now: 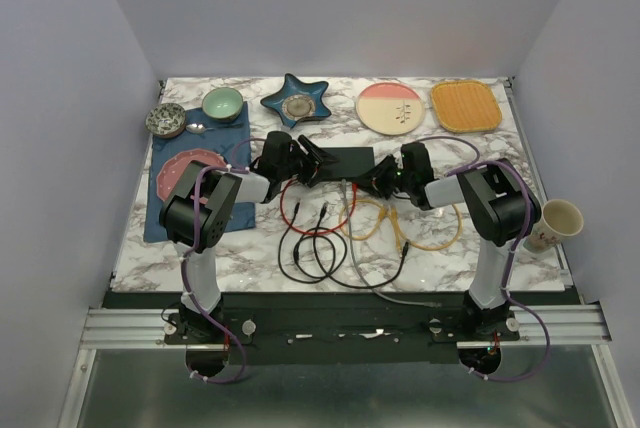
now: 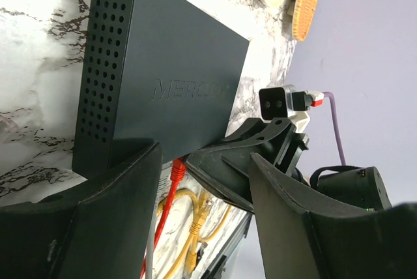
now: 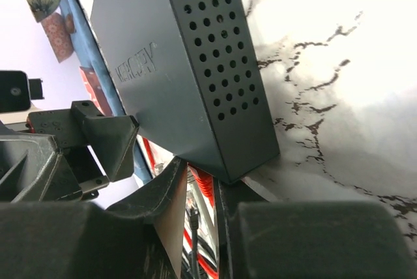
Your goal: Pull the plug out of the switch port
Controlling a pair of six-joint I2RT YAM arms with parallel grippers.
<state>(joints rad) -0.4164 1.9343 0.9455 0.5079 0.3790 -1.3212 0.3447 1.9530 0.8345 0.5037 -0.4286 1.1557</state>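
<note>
Matte-black switch (image 1: 345, 161) flat mid-table, perforated ends, red plug (image 2: 177, 172) in its near edge

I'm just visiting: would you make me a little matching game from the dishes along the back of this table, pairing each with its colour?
Things:
1. star-shaped dish
2. small bowl
3. square mat
4. round plate

Colours:
A. orange-yellow
B. dark blue
C. pink and cream
D. pale green

Pairs: 1-B, 2-D, 3-A, 4-C
</note>
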